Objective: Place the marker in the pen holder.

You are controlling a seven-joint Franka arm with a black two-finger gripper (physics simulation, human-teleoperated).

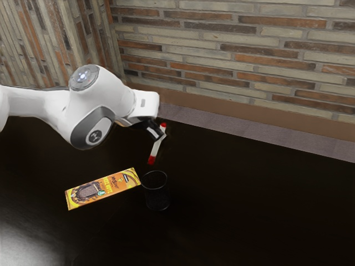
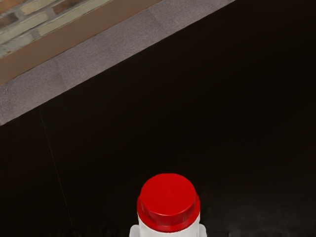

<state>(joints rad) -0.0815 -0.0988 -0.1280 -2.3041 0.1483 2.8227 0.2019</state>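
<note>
We counted one marker [image 1: 155,148], one cup [image 1: 158,198], one box [image 1: 103,189]; our pincer [image 1: 161,133] grasped the marker, tilted, between its tips.

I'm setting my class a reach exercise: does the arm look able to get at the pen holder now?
Probably yes: the gripper, shut on the marker, is raised near the pen holder, with nothing seen between them; the box lies beside the holder, not over its mouth.

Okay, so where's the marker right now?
In the exterior view, the marker is held by the claw, left of that view's centre, its lower red end showing just above the pen holder.
</note>
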